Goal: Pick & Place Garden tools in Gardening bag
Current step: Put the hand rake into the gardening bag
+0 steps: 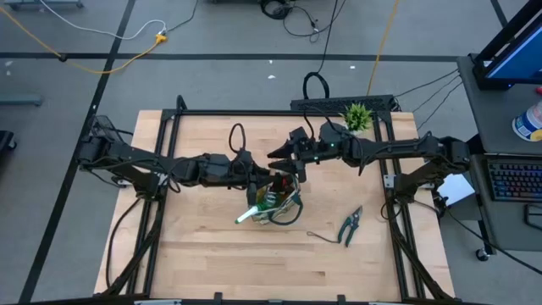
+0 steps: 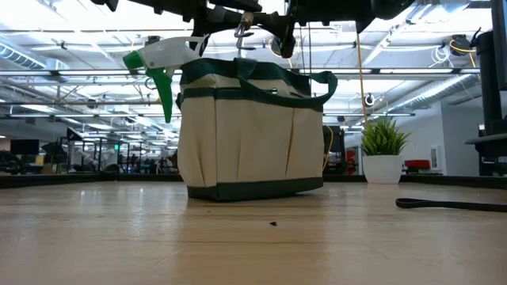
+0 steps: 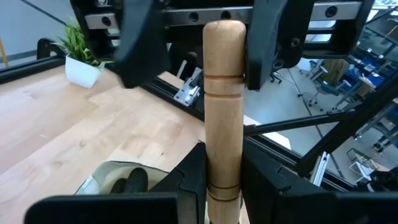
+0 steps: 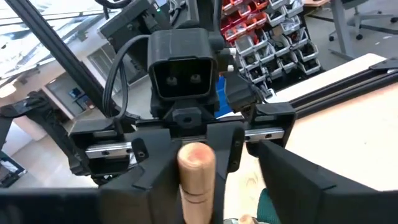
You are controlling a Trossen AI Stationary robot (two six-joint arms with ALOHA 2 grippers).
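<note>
I see left hand [image 3: 224,180] clamped on wooden-handled tool [image 3: 222,106] above gardening bag [image 2: 249,131]; right hand [image 1: 284,157] apart beside the handle; shears [image 1: 349,225] on table [image 1: 212,254].

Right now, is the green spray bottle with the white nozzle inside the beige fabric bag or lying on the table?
Inside. The green spray bottle with white nozzle stands in the beige fabric bag, its head sticking out above the rim.

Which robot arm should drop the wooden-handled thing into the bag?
The right one, probably. The left tool is shut on the wooden handle right above the bag. The right tool is closing on the handle's end, to take it over.
</note>
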